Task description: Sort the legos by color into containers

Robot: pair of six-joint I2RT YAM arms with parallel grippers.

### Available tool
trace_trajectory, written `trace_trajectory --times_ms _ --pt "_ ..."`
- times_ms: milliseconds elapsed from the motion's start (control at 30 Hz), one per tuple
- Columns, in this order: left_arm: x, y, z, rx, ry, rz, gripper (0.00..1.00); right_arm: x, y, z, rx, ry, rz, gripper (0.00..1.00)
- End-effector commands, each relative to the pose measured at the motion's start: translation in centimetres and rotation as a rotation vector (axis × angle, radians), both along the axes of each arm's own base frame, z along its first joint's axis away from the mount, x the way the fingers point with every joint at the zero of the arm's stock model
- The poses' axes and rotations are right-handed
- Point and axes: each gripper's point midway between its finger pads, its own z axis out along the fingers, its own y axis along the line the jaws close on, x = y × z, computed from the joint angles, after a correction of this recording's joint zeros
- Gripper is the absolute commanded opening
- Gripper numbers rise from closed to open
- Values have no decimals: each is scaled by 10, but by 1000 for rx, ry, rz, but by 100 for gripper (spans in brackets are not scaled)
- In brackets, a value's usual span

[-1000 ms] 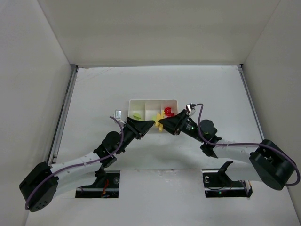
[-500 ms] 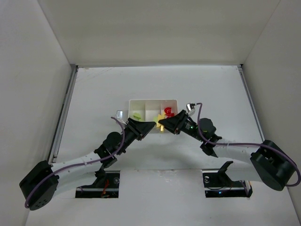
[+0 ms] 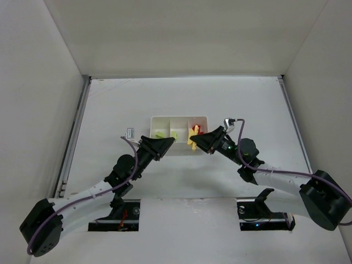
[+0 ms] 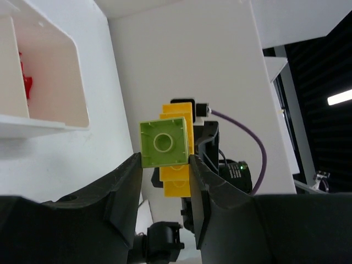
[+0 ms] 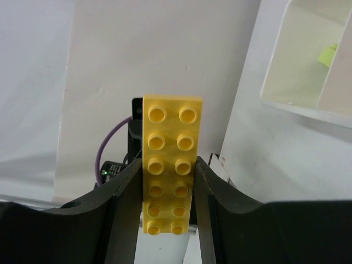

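My left gripper [image 3: 171,139] is shut on a light green brick [image 4: 164,143], held just in front of the white tray [image 3: 179,117]. In the left wrist view its tips [image 4: 165,160] pinch the brick's sides. My right gripper [image 3: 193,141] is shut on a long yellow brick [image 5: 169,143], which sticks out past its tips [image 5: 168,165]. This yellow brick also shows in the left wrist view [image 4: 177,184], just behind the green one. Red bricks [image 3: 195,130] lie in the tray's right compartment. A light green piece [image 3: 160,135] lies in the left compartment.
The tray's near wall [image 4: 60,71] stands left of my left gripper, and its corner [image 5: 286,66] shows at the upper right of the right wrist view. White walls close in the table on three sides. Both arm bases sit at the near edge.
The two grippers were tip to tip at a joined yellow and green piece. Now they are apart: the left holds the green brick and has drawn back left, the right keeps the yellow brick.
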Motion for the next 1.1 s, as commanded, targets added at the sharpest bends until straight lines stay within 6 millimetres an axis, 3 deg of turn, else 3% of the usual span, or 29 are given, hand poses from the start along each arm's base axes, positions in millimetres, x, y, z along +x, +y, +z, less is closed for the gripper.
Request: trace_trajectory --times_ms 0,167,400,667,767,900,1067 --pt "13 14 9 25 -31 61 20 -1 -8 13 28 -61 -18 32" --pt "47 35 -15 254 63 165 20 -3 -10 8 11 -66 -17 33" --pt "83 48 -37 670 129 249 26 -4 -11 -4 -52 -72 -20 35" --pt "96 50 -71 854 210 260 39 -5 -12 -10 -114 -91 -21 36" --pt "98 51 -67 841 199 268 48 -5 -11 -10 -119 -91 -15 36" --pt "92 42 -45 802 134 249 54 -4 -6 -15 -130 -78 5 36" --pt "61 13 -8 658 29 125 53 -6 1 -12 -129 -85 44 36"
